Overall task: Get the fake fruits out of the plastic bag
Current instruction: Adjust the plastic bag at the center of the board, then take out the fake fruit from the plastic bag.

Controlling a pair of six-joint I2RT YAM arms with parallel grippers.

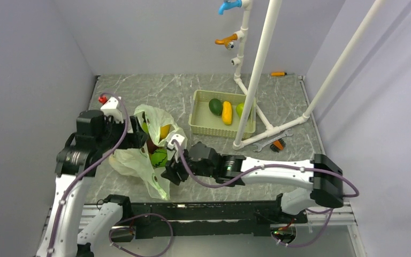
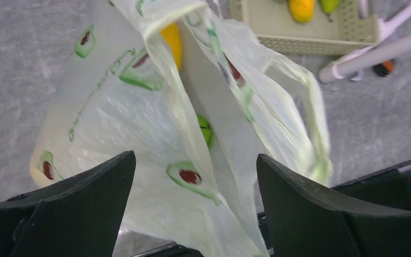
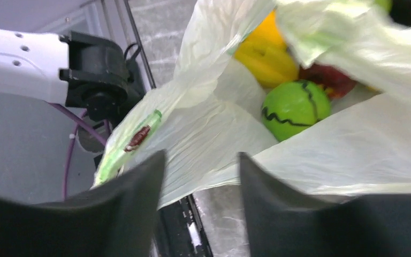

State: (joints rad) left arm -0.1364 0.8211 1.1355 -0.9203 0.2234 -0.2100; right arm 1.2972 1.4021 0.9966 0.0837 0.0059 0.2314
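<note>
Top external: left gripper (image 1: pixel 138 130) sits at the left flank of the plastic bag (image 1: pixel 131 160), which lies crumpled on the marble-pattern table (image 1: pixel 139 91) left of centre, mouth turned toward the right arm. Left wrist view shows its jaws spread wide with bag film below and between them, nothing pinched. My read is it's placed to catch the upper wall and prop the mouth, not yet doing so. Inside the bag: yellow fruit (image 1: pixel 165 131) deepest, maroon fruit (image 3: pixel 329 80) beside it, green ball with dark zigzag band (image 3: pixel 294 107) nearest the opening. That one is exposed, so likely first pick. Right gripper (image 1: pixel 169 174) is just beside the bag's near edge, jaws apart. Right wrist view has a fold of film across the gap, unclamped, ball beyond the tips. It has to clear that fold or it grabs plastic, not fruit. Further right, beige slotted tray (image 1: pixel 219 131) holds a dark green oval fruit (image 1: pixel 215 106), a yellow oblong fruit (image 1: pixel 227 112) and a bright green fruit (image 1: pixel 240 110). It stands apart from the bag, probably the drop zone. White pipe frame (image 1: pixel 257 69) crosses the tray's right end, so watch clearance on transfer.
</note>
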